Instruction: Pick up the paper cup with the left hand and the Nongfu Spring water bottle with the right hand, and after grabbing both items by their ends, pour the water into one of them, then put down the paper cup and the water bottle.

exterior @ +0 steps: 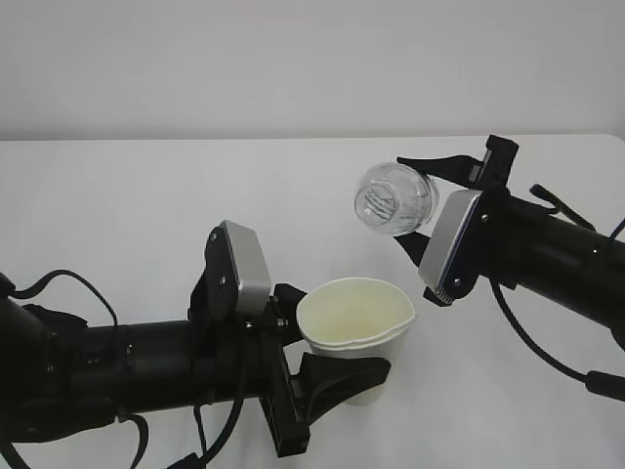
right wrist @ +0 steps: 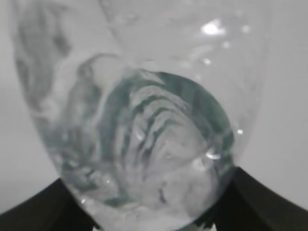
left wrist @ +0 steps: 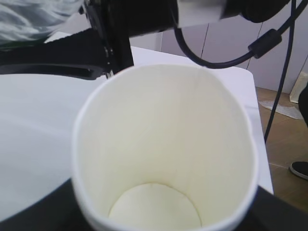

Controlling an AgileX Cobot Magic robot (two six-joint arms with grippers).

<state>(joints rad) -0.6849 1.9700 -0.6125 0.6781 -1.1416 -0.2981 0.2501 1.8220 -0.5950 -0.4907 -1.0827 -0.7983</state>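
The white paper cup (exterior: 356, 318) is upright, with my left gripper (exterior: 330, 344) shut on its lower body; its rim is squeezed slightly oval. From the left wrist, the paper cup (left wrist: 163, 144) fills the view, and its pale inside shows no water. My left gripper (left wrist: 163, 227) has a black finger (left wrist: 33, 214) on each side of the cup. Above and right of the cup, my right gripper (exterior: 422, 205) is shut on the clear Nongfu Spring water bottle (exterior: 395, 198), which is tipped on its side with a round end toward the camera. The bottle (right wrist: 144, 120) fills the right wrist view, between the fingers of my right gripper (right wrist: 149, 219). Its neck is hidden.
Both arms hang over a white table (exterior: 146, 215) with a plain wall behind. Black cables (exterior: 547, 352) trail from the right arm. The left wrist view shows the table's far edge (left wrist: 255, 120), with floor and a dark shoe (left wrist: 299, 169) beyond it.
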